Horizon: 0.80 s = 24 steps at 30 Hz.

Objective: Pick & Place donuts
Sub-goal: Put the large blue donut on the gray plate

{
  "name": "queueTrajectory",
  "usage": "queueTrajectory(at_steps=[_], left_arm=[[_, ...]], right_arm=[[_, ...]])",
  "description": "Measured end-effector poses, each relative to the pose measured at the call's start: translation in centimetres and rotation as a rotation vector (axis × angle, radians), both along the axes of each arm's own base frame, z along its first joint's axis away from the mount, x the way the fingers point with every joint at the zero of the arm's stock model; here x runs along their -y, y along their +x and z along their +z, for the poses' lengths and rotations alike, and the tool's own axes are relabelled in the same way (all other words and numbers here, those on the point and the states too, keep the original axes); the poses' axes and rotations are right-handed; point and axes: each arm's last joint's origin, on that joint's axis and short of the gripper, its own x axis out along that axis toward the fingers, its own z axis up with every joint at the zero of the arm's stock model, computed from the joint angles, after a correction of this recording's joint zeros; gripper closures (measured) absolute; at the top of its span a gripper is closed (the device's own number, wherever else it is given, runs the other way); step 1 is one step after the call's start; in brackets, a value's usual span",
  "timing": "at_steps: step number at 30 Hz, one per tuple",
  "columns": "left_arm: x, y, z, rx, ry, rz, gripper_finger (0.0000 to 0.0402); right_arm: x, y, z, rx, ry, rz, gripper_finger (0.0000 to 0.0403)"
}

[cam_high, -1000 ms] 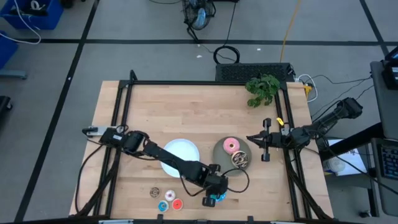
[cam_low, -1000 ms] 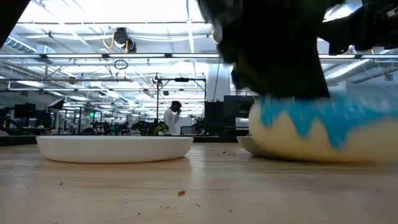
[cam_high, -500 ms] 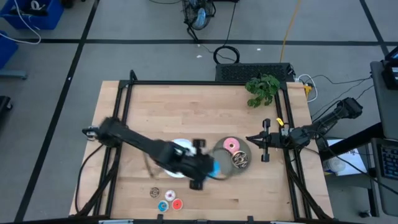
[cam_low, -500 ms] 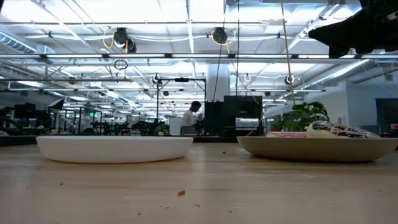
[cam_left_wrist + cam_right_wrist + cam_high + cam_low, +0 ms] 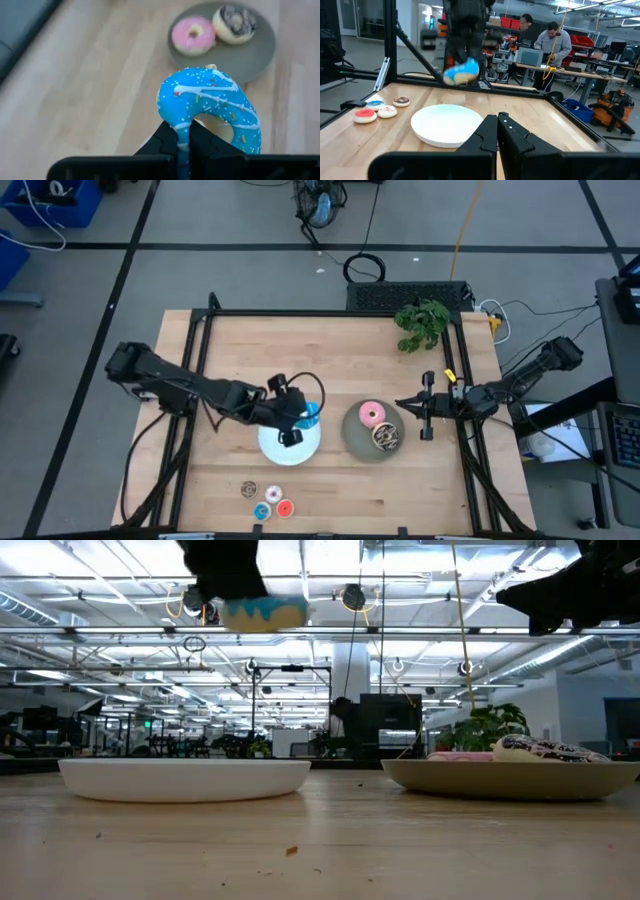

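My left gripper (image 5: pixel 298 420) is shut on the blue sprinkled donut (image 5: pixel 210 107), high above the round white plate (image 5: pixel 278 450). The donut also shows in the low view (image 5: pixel 262 612) and the right wrist view (image 5: pixel 461 72). The pink donut (image 5: pixel 373 415) and the dark brown drizzled donut (image 5: pixel 385 437) lie on the round grey plate (image 5: pixel 352 438). Several mini donuts (image 5: pixel 267 500) lie flat on the table near the front edge. My right gripper (image 5: pixel 412 406) is shut and empty, just right of the grey plate. My left gripper pinches one side of the donut's ring (image 5: pixel 176 117) between its two fingers. One fingertip (image 5: pixel 170 137) is on the outer edge and the other (image 5: pixel 201 137) is toward the hole. The donut is lifted clear, well above the white plate, icing up.
A green toy plant (image 5: pixel 422 322) lies at the table's far right. A black frame (image 5: pixel 205 330) runs along the table's edges. Bare wood lies left of the white plate and along the far half. People stand at benches beyond the table (image 5: pixel 555 42).
My left gripper has lifted the blue sprinkled donut off the table near the front edge. It has carried it up, toward the far edge and to the left, and it is now above the white plate. The gripper stays shut on it.
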Motion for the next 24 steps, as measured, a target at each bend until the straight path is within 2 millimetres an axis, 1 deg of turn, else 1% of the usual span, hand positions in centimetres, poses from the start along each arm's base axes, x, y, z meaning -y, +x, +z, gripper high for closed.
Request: queueTrajectory(at_steps=[2, 5, 8, 11, 17, 20, 24], left_arm=[[-0.3, 0.3, -0.9, 0.005, -0.038, 0.007, 0.0385], [-0.1, 1.4, -1.9, 0.019, -0.068, -0.017, 0.0389], [0.3, 3.0, -2.0, 0.033, -0.074, -0.018, 0.0389], [0.5, 5.2, -2.1, 0.029, -0.092, -0.029, 0.0389], [0.9, 11.2, -3.7, -0.006, -0.103, -0.132, 0.0387], [0.8, 13.6, -5.1, -0.053, -0.123, -0.175, 0.0386], [0.5, 15.6, -7.7, -0.134, -0.134, -0.176, 0.0385]], right_arm=[[0.0, 0.0, 0.0, -0.001, 0.0, 0.0, 0.0403], [0.0, 0.0, 0.0, -0.001, -0.001, 0.0, 0.0403], [0.0, 0.0, -0.1, -0.006, -0.003, 0.0, 0.0403], [0.0, 0.0, -0.1, -0.01, -0.006, 0.0, 0.0403], [0.0, 0.0, -0.1, -0.01, -0.005, 0.0, 0.0403], [0.0, 0.0, -0.1, -0.012, -0.006, 0.0, 0.0403], [0.0, 0.0, -0.3, -0.027, -0.015, 0.0, 0.0403]])
